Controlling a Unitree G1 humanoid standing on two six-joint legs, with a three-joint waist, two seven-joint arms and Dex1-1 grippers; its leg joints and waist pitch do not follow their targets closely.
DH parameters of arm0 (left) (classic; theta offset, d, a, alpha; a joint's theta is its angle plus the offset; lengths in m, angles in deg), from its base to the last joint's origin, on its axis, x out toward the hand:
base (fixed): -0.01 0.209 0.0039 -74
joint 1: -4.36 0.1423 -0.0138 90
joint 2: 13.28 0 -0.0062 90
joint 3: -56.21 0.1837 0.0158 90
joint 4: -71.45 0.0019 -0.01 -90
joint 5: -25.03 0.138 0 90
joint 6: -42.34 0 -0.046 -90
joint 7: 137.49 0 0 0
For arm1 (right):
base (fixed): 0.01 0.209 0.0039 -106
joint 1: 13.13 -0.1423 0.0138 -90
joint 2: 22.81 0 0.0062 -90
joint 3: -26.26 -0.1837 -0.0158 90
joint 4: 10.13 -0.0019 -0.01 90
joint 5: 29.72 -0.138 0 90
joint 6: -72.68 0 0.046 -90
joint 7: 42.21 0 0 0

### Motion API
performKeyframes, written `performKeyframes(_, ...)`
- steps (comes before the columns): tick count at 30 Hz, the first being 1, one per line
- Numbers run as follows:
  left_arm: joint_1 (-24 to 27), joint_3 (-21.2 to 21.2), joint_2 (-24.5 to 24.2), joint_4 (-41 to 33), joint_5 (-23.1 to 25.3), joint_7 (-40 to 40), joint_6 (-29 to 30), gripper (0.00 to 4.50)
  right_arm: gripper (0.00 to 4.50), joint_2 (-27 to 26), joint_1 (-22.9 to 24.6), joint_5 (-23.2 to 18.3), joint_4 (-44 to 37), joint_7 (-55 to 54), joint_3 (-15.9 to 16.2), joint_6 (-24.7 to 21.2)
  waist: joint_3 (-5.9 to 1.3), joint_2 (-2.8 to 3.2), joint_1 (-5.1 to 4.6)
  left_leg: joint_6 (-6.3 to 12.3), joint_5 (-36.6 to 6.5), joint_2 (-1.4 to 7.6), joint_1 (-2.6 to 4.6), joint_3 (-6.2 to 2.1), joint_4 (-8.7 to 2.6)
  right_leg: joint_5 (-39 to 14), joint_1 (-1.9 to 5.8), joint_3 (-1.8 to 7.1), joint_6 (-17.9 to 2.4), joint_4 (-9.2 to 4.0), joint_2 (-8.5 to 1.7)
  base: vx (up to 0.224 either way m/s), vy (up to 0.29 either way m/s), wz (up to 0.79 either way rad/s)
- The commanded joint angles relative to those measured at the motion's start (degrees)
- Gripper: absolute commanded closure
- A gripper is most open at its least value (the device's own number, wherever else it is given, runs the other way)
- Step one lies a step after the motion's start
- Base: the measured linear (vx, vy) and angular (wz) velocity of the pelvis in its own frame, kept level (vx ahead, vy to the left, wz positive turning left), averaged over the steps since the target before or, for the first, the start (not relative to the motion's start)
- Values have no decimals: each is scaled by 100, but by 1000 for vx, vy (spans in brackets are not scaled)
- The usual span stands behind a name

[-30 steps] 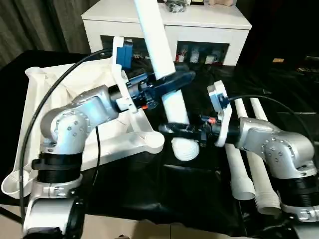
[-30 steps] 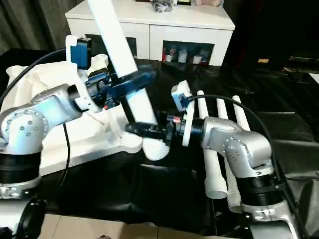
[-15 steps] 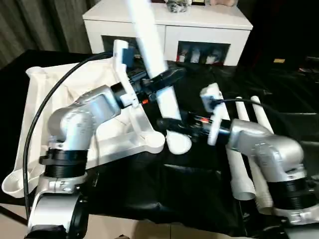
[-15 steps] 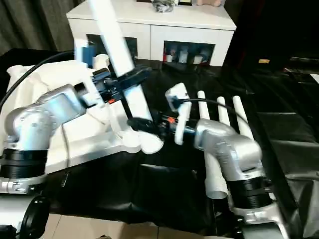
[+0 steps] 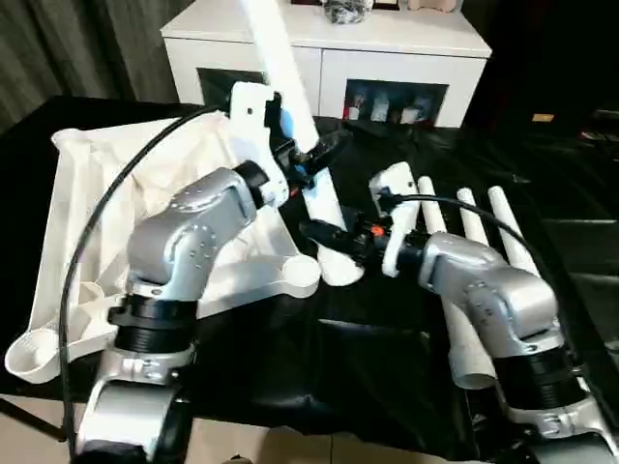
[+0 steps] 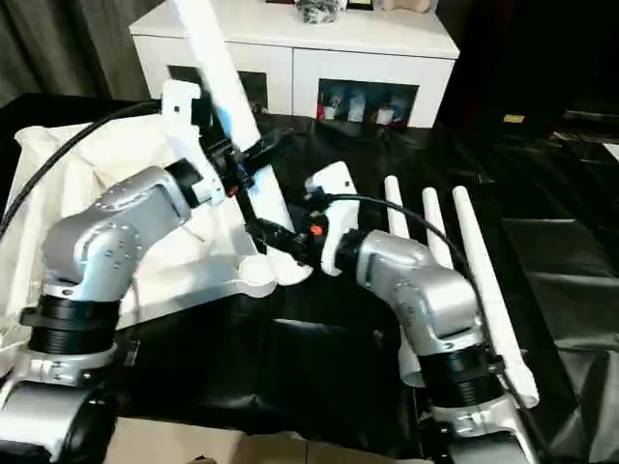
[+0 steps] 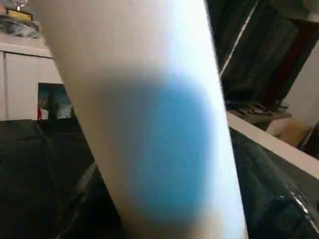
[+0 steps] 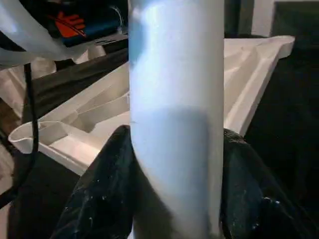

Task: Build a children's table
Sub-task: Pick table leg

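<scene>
Both claws pinch one tilted leg (image 5: 290, 87): the left claw (image 5: 314, 159) at mid-length, the right claw (image 5: 324, 237) near its wide lower end, just beside the tabletop's (image 5: 116, 193) corner socket (image 5: 302, 275). Three more legs (image 5: 464, 290) lie to the right

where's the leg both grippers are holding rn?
Head views, centre: the leg leans up, wide end by the tabletop corner, left of three spare legs.

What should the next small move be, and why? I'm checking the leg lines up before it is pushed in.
Probably slide the leg's base leftward over the tabletop's corner socket: both claws grip the tilted leg, and its lower end sits just beside that socket on the black sheet.
</scene>
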Motion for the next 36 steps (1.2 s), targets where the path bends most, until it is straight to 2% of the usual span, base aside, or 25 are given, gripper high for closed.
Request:
performKeyframes(1,37,-44,6,-76,-62,1,68,216,261,-20,-138,60,13,-98,-47,180,-417,24,-2,-51,-367,289,50,-109,-422,238,355,259,-1473,-365,-366,0,0,0)
performKeyframes(3,56,-204,88,-243,-459,-173,244,229,261,8,-166,124,71,-93,-10,252,-414,10,-2,-56,-369,289,52,-105,-422,267,354,259,-1511,-361,-363,0,0,0)
performKeyframes(5,66,-213,88,-280,-520,-228,268,235,261,13,-169,124,79,-86,-11,260,-413,15,-4,-45,-375,291,53,-106,-423,271,350,259,-1515,-360,-362,0,0,0)
performKeyframes(7,122,-222,47,-468,-810,-519,434,246,261,38,-173,122,107,-28,-26,295,-410,11,-3,-16,-359,288,47,-102,-422,258,356,260,-1516,-358,-367,0,0,0)
performKeyframes(11,194,-112,-102,-591,-974,-955,535,263,261,68,-169,102,105,101,-58,300,-399,22,-13,-8,-458,292,59,-103,-437,49,335,258,-1454,-377,-357,0,0,0)
performKeyframes(13,206,-42,-214,-593,-1080,-1357,522,264,261,144,-174,-107,71,360,-124,185,-396,27,-15,-38,-524,292,67,-100,-440,-43,330,265,-1421,-387,-357,0,0,0)
performKeyframes(14,206,-42,-214,-593,-1080,-1357,522,266,205,144,-174,-107,71,360,-124,185,-395,29,-11,-39,-524,294,73,-98,-442,-36,326,265,-1418,-389,-352,0,0,0)
performKeyframes(15,192,-26,-235,-571,-1057,-1370,520,266,191,160,-180,-148,73,401,-139,171,-403,33,-9,-42,-442,296,70,-101,-438,127,331,263,-1442,-369,-349,0,0,0)
performKeyframes(19,128,59,-375,-478,-1064,-1706,499,267,171,287,-225,-458,70,724,-258,-35,-407,22,-9,9,-399,286,54,-99,-433,242,351,260,-1498,-357,-351,0,0,0)
performKeyframes(20,117,115,-442,-467,-1041,-1839,483,267,148,364,-227,-517,47,857,-252,-93,-409,17,-10,45,-380,286,55,-99,-430,263,354,258,-1516,-358,-357,0,0,0)
performKeyframes(23,69,255,-666,-411,-1018,-2338,481,267,125,692,-209,-673,-52,1386,-183,-297,-410,23,-2,74,-370,288,58,-93,-424,207,353,260,-1525,-359,-358,0,0,0)
performKeyframes(28,-28,308,-827,-263,-961,-2628,437,267,97,996,-200,-672,-82,1735,-57,-295,-405,20,-1,66,-402,288,61,-91,-420,105,354,260,-1549,-372,-361,0,0,0)
performKeyframes(36,-61,453,-963,-277,-966,-2958,391,267,97,1199,-264,-797,-104,2145,59,-418,-418,18,5,131,-314,297,60,-92,-407,280,357,253,-1670,-342,-364,0,0,0)
